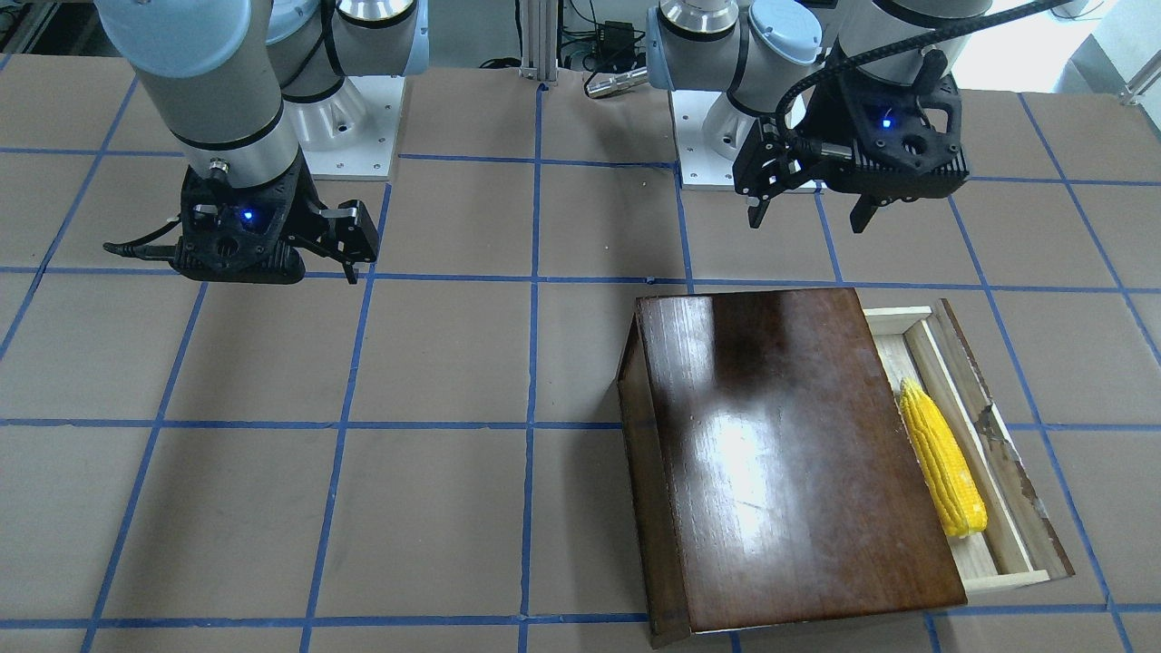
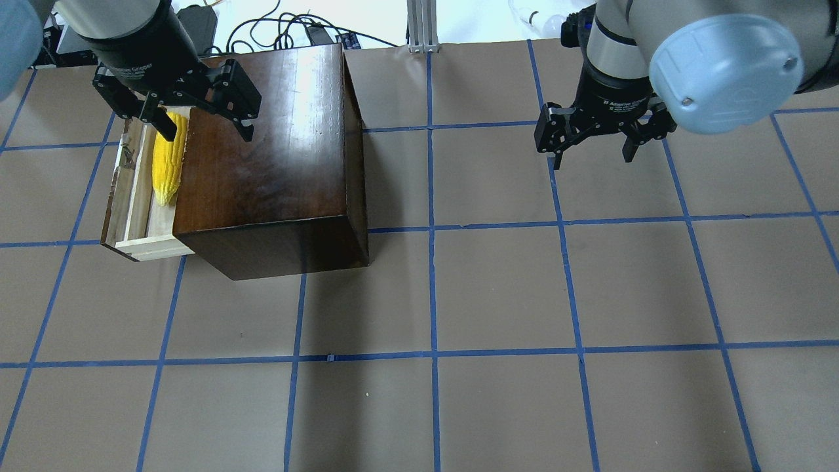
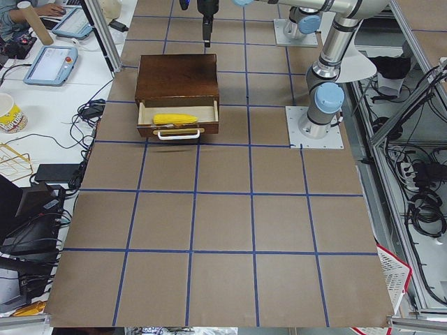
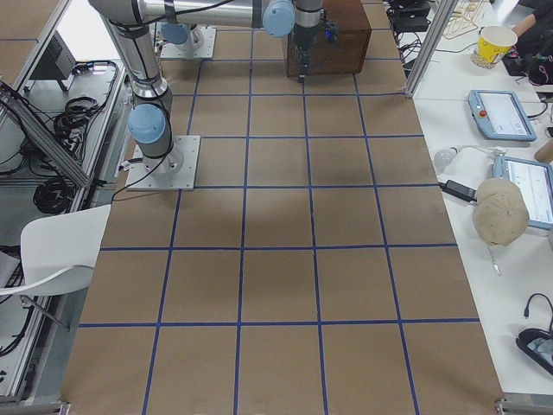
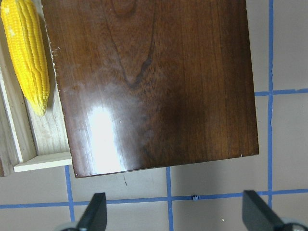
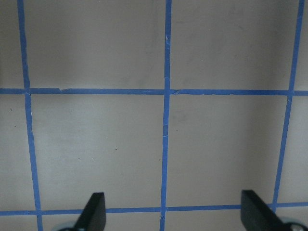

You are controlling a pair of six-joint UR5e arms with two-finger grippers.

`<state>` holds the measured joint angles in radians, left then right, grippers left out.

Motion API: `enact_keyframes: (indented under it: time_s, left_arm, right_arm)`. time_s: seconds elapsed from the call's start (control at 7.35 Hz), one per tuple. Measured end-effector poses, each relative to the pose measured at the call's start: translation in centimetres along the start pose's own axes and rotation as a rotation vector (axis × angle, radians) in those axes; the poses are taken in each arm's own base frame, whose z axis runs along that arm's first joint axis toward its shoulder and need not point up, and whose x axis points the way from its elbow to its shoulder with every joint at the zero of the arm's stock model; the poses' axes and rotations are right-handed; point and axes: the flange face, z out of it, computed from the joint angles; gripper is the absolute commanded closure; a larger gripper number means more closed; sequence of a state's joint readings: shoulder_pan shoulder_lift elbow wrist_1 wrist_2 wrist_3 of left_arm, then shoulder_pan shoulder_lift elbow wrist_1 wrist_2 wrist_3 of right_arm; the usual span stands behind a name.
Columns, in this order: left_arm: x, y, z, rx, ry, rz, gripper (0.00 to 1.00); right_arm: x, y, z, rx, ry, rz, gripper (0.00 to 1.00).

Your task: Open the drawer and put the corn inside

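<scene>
The dark-brown wooden box [image 1: 780, 453] stands on the table, and its pale wood drawer [image 1: 1007, 576] is pulled out. The yellow corn [image 1: 941, 458] lies lengthwise inside the drawer, as the overhead view [image 2: 166, 164] and the left wrist view [image 5: 29, 53] also show. My left gripper [image 2: 206, 131] is open and empty, raised above the box's back part. It also shows in the front-facing view [image 1: 807, 220]. My right gripper [image 2: 592, 157] is open and empty, hovering over bare table far from the box. Its wrist view shows only blue grid lines.
The table is brown with blue tape lines. The arm bases [image 1: 349, 127] stand at the robot's edge. Side tables hold tablets [image 3: 50, 63], a cup [image 4: 494, 45] and cables. An aluminium post [image 2: 423, 26] stands at the far edge.
</scene>
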<state>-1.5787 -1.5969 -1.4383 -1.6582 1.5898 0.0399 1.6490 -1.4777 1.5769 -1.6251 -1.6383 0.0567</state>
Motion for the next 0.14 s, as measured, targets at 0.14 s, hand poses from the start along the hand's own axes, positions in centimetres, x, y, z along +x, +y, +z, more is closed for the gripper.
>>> enact_keyframes:
  time_s: [0.14]
  left_arm:
    - [0.09,0.07,-0.1,0.002,0.003,0.001,0.0]
  right_arm:
    - [0.0,0.02,-0.02,0.0,0.0,0.0,0.0]
